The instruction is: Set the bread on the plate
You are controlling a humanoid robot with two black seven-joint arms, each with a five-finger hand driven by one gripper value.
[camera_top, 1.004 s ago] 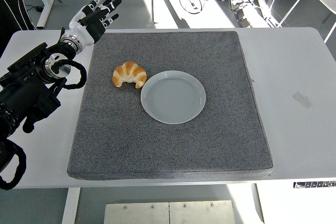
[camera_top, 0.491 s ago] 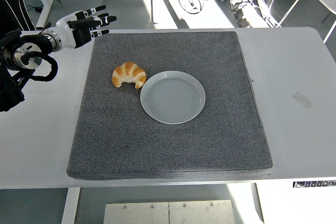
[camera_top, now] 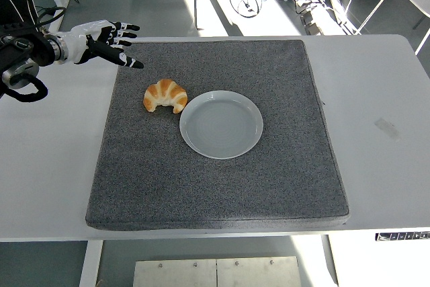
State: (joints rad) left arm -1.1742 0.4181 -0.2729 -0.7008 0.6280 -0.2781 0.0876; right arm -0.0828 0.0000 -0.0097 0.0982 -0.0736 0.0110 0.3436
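Over the last second the left hand point(camera_top: 101, 39) has swung from pointing up and away at the mat's far left corner to lying level, fingers spread apart and empty, thumb tip reaching over the grey mat point(camera_top: 222, 166) toward the croissant point(camera_top: 165, 95); that reads as the start of a reach, with the grasp not yet begun. The croissant lies on the mat just left of the white plate point(camera_top: 221, 124), its right end at or touching the rim, unmoved. Count: one croissant, one plate, one mat, one white table point(camera_top: 383, 119), and one robot hand in view
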